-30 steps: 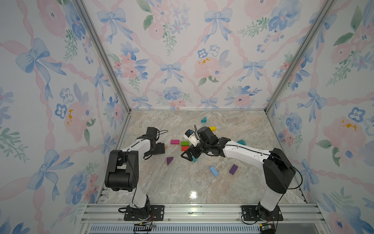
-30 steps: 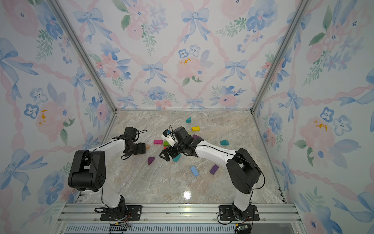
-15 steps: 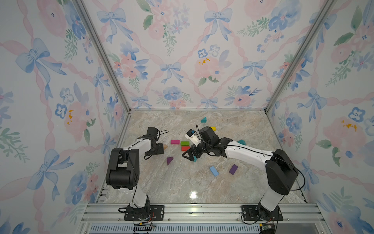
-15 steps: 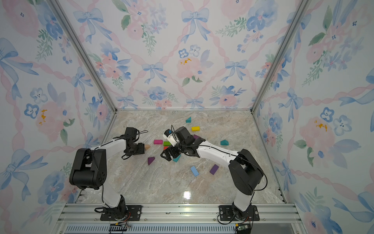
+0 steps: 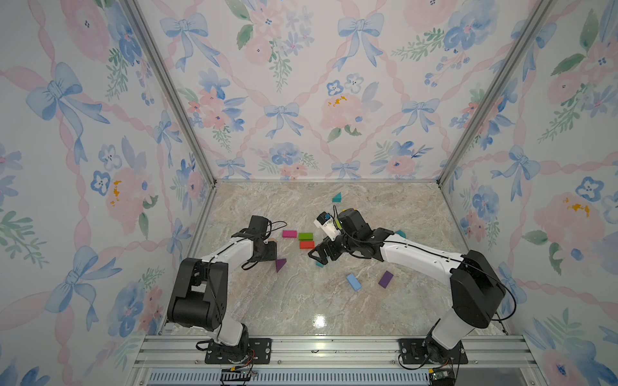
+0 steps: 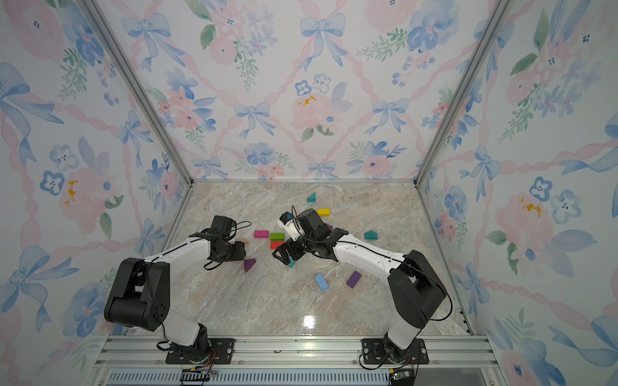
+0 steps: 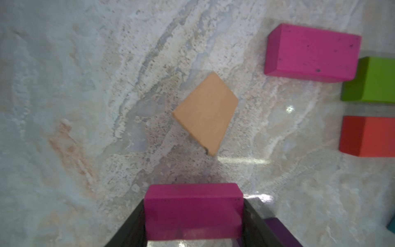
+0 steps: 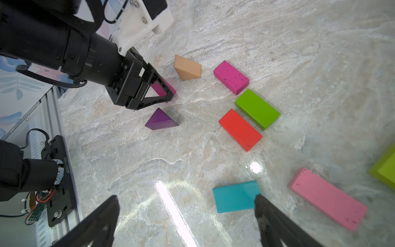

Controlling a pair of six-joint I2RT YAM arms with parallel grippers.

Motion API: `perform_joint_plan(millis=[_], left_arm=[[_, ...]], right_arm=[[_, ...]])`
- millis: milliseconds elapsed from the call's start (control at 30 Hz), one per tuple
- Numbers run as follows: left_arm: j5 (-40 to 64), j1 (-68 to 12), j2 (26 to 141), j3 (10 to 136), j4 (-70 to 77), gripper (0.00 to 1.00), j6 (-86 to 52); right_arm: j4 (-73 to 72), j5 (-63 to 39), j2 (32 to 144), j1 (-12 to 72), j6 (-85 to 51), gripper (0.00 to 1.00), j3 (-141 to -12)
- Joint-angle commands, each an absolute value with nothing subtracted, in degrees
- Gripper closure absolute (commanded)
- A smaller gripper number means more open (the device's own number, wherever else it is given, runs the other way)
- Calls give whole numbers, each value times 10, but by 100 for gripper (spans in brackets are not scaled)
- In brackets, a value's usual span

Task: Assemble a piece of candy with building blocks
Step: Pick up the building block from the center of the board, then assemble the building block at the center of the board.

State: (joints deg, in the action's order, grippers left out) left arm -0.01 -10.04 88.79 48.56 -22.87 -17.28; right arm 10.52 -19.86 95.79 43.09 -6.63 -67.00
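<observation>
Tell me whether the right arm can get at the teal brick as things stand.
Probably yes: the right claw is open over the teal brick, one finger at its edge, nothing between them.

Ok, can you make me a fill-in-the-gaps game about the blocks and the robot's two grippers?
1. The left gripper grips a dark pink block, and the right gripper is ____.
2. Nearby, three blocks lie in a group: a second pink block, a green block and a ____ one.
3. The right wrist view shows two triangles: a tan triangle and a ____ one.

Missing words: open; red; purple.
</observation>
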Motion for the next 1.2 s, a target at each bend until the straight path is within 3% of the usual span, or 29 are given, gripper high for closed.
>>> perform_joint_plan(millis=[0, 400, 1000, 1167], left_arm=[[13, -128, 872, 483, -236, 57, -199], [-32, -215, 993, 595, -235, 57, -216], [-52, -214, 1085, 654, -233, 52, -205], [-55, -210, 1086, 654, -231, 46, -206]], right_arm=[[122, -187, 930, 411, -67, 1, -655], [129, -180, 890, 378, -74, 1, -612], [127, -172, 879, 380, -87, 1, -576], [142, -157, 885, 383, -78, 1, -578]])
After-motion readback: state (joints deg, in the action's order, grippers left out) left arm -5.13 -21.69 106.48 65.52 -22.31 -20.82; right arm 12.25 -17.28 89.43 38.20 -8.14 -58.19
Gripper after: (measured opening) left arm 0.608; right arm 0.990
